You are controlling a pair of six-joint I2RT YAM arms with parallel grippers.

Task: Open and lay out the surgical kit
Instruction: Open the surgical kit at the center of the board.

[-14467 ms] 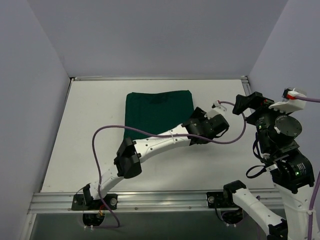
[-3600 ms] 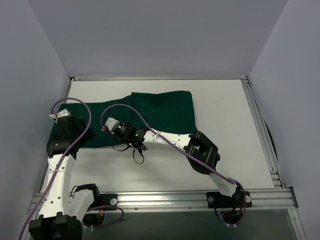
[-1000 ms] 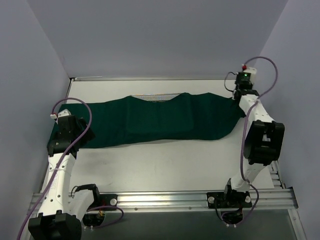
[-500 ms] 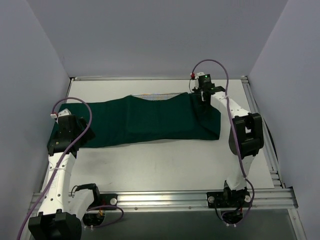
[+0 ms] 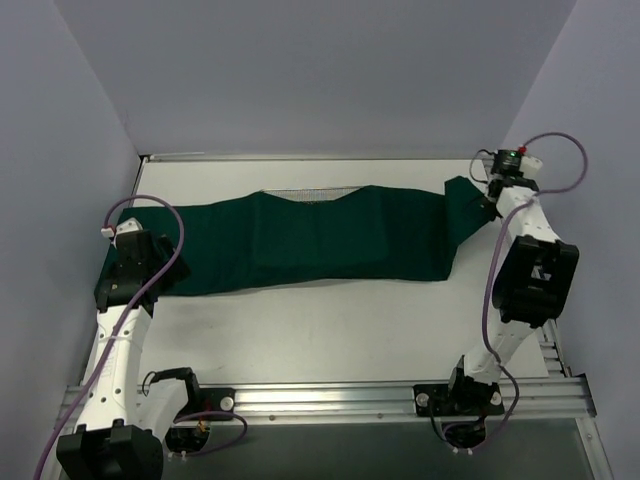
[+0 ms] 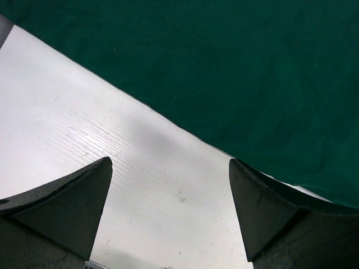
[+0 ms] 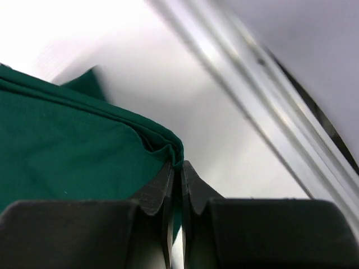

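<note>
Right gripper (image 7: 180,168) pinches a folded corner of the dark green cloth wrap (image 5: 330,240) between closed fingers, near the metal rail (image 7: 263,106). Left gripper (image 6: 169,163) is spread wide and holds nothing, above the white table (image 5: 300,330) at the cloth's left end. The soft cloth lies as a long strip across the table. A thin silver edge of the wire-mesh tray (image 5: 310,192) shows at its far side.

The table (image 5: 330,330) is white and flat. Pale purple walls (image 5: 300,70) stand at its far, left and right edges. A silver metal rail (image 5: 330,400) runs along its near edge.
</note>
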